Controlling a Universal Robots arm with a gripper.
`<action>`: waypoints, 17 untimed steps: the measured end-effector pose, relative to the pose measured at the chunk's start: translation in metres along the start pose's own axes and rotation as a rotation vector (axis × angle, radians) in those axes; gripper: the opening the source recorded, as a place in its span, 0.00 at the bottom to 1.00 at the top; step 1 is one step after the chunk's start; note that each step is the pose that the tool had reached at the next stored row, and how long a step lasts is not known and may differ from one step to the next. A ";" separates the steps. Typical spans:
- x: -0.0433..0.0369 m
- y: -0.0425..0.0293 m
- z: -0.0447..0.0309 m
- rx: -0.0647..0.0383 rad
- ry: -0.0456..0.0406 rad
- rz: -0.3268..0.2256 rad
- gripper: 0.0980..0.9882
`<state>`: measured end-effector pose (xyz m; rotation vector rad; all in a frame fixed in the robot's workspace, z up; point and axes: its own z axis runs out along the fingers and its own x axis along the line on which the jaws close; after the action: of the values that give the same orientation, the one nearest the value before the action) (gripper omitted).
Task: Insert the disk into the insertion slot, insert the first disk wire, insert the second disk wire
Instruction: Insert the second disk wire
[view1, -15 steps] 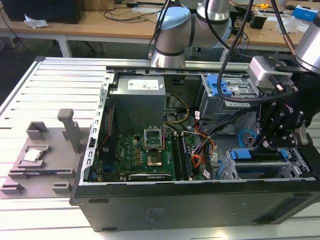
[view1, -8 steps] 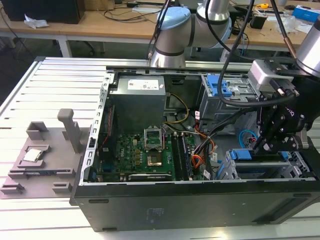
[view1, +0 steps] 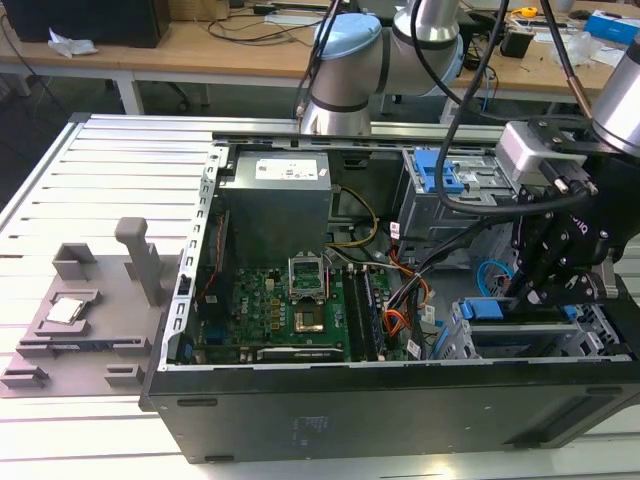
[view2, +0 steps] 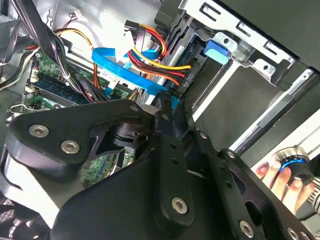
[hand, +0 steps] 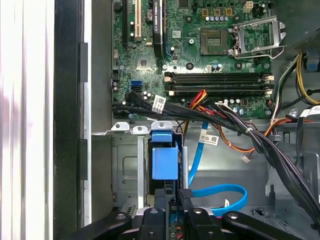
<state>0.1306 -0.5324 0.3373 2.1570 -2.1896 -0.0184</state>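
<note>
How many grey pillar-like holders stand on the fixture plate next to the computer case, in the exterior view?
2: a tall one near the case and a shorter, wider one toward the exterior view's left. Lower blocks lie around them; the case may hide more.

Open computer case (view1: 300, 400) lies on the worktop (view1: 100, 160). Motherboard (view1: 280, 310) in its middle, power supply (view1: 275, 200) behind it. Insertion slot (view1: 520, 340) at exterior view's right, gripper (view1: 540, 290) just above it. Fixture tray (view1: 85, 310) sits left of the case.
</note>
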 end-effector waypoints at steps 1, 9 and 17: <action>0.0002 0.0003 -0.0051 0.000 -0.0010 0.000 0.15; -0.0108 0.0028 -0.0473 0.000 0.0021 0.000 0.01; -0.0109 0.0033 -0.0546 0.000 0.0024 0.000 0.01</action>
<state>0.1306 -0.5194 0.3915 2.1559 -2.1887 -0.0153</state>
